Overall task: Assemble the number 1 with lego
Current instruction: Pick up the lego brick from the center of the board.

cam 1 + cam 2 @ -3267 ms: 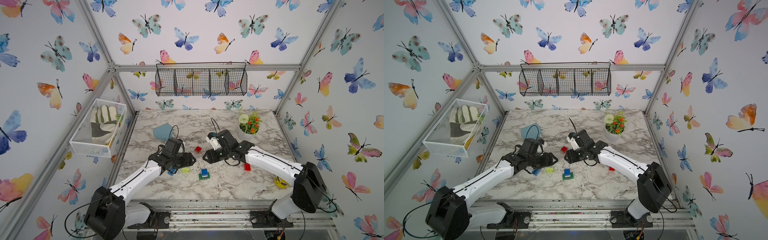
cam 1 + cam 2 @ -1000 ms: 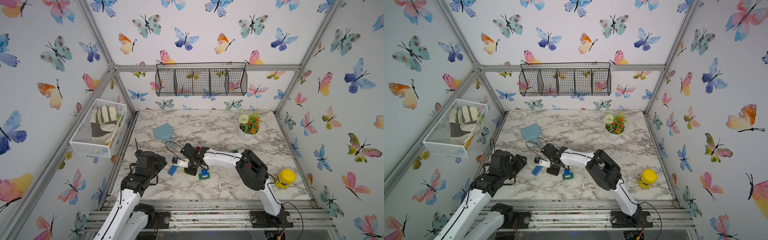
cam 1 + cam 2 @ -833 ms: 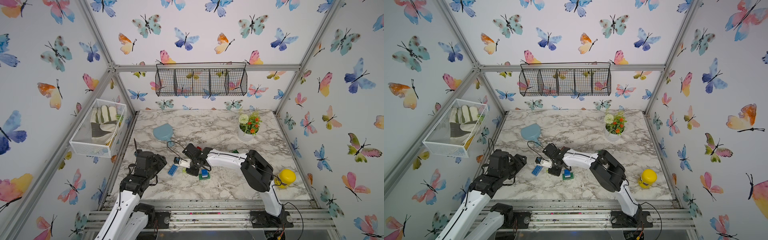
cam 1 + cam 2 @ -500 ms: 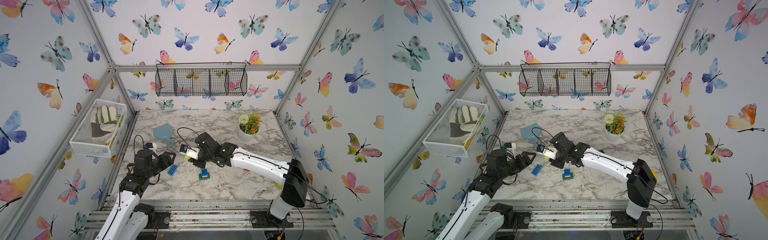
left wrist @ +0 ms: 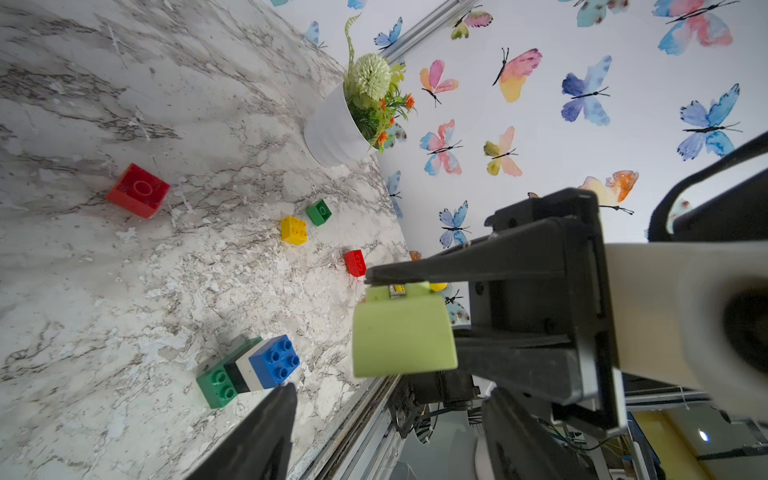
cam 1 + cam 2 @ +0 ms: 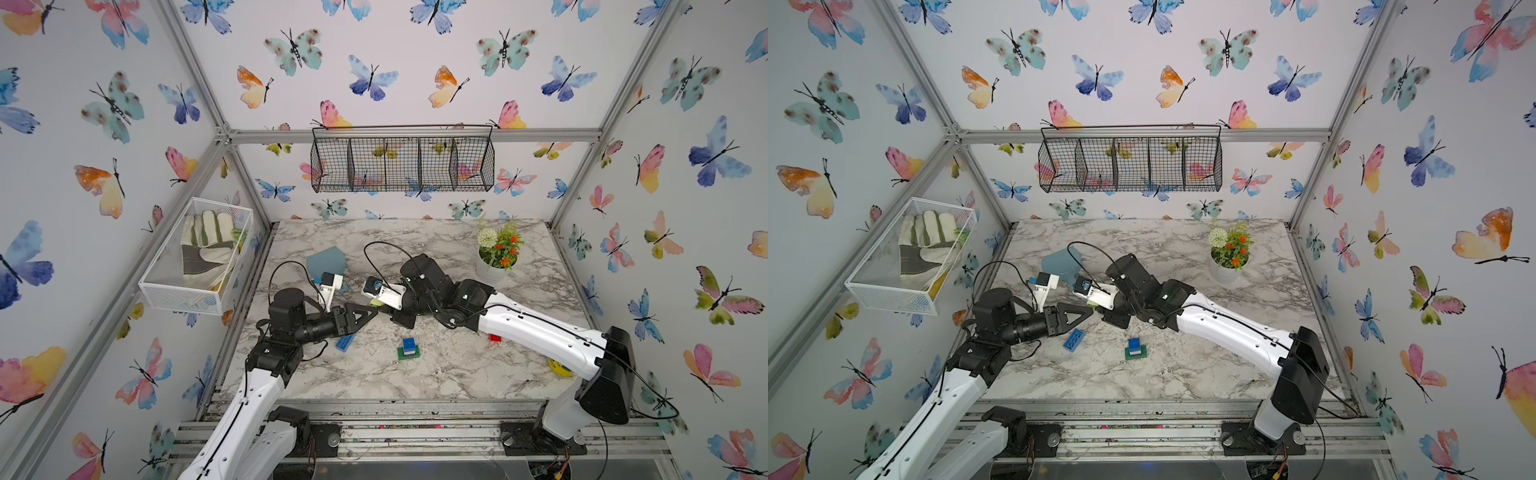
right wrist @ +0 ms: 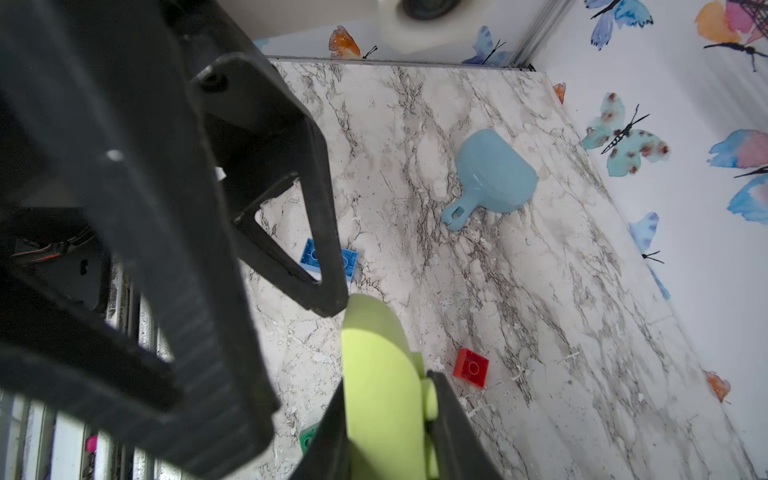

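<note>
My right gripper (image 7: 386, 419) is shut on a lime lego brick (image 7: 378, 374), held above the marble table in both top views (image 6: 376, 303) (image 6: 1099, 308). My left gripper (image 5: 390, 399) is open. Its black fingers (image 7: 324, 232) reach in from the left, and the lime brick (image 5: 403, 332) sits just past their tips, untouched. On the table stands a stack of green, black, white and blue lego (image 6: 408, 348) (image 5: 249, 370). A blue oblong brick (image 6: 345, 342) (image 7: 350, 262) lies under the left gripper (image 6: 371, 312).
Loose bricks lie on the table: red (image 5: 139, 189), yellow (image 5: 294, 230), green (image 5: 319, 212), small red (image 5: 355, 262). A pale blue scoop (image 6: 328, 262) lies at the back left. A flower pot (image 6: 496, 259) stands at the back right. A yellow object (image 6: 559, 368) shows behind my right arm.
My right gripper rose from beside the stack, carrying the lime brick up and back. My left arm swung up and in from the left until its open fingers reached the brick.
</note>
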`<state>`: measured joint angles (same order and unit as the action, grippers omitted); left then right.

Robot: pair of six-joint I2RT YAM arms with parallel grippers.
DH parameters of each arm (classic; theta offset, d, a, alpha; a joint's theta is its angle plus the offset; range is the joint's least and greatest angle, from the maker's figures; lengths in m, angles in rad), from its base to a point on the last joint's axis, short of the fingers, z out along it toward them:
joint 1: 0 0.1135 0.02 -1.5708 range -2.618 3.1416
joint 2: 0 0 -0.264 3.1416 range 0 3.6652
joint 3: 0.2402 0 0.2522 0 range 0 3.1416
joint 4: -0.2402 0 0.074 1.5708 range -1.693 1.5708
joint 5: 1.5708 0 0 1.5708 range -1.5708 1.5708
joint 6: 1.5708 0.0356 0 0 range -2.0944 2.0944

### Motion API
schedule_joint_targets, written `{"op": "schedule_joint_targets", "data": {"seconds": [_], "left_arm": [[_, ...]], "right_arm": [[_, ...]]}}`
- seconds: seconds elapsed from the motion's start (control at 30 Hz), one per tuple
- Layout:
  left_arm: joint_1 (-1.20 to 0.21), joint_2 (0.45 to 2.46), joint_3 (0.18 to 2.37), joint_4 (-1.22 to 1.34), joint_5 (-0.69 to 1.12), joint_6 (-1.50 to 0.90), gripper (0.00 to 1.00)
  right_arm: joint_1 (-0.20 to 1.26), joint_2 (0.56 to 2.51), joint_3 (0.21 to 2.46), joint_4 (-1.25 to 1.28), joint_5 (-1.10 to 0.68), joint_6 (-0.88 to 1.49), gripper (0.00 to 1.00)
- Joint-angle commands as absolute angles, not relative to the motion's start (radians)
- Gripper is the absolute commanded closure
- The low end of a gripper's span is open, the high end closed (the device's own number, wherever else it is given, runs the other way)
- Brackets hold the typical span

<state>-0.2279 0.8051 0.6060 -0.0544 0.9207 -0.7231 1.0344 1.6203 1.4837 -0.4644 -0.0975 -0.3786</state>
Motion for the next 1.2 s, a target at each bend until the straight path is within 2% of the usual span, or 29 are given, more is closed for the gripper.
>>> {"op": "schedule_joint_targets", "data": {"seconds": [0.0, 0.37, 0.67, 0.83, 0.9, 1.0, 1.07, 1.17], "left_arm": [[-0.223, 0.821, 0.617, 0.020, 0.965, -0.728, 0.30], [-0.226, 0.910, 0.640, 0.033, 0.968, -0.718, 0.54], [-0.225, 0.957, 0.679, -0.046, 0.956, -0.620, 0.67], [-0.228, 0.983, 0.701, -0.066, 0.959, -0.585, 0.65], [-0.229, 0.992, 0.707, -0.065, 0.959, -0.584, 0.52], [-0.229, 1.003, 0.713, -0.055, 0.958, -0.596, 0.44], [-0.229, 1.007, 0.712, -0.039, 0.959, -0.604, 0.45], [-0.229, 1.013, 0.714, -0.037, 0.973, -0.602, 0.57]], "right_arm": [[1.046, 1.646, 1.518, -0.497, -0.093, -0.398, 0.86], [1.056, 1.700, 1.568, -0.509, -0.092, -0.418, 0.86], [1.057, 1.700, 1.562, -0.505, -0.099, -0.425, 0.84], [1.056, 1.692, 1.549, -0.497, -0.097, -0.433, 0.83], [1.057, 1.692, 1.549, -0.497, -0.098, -0.437, 0.83], [1.057, 1.691, 1.547, -0.500, -0.101, -0.441, 0.83], [1.057, 1.690, 1.542, -0.499, -0.101, -0.444, 0.83], [1.057, 1.690, 1.541, -0.499, -0.098, -0.444, 0.83]]}}
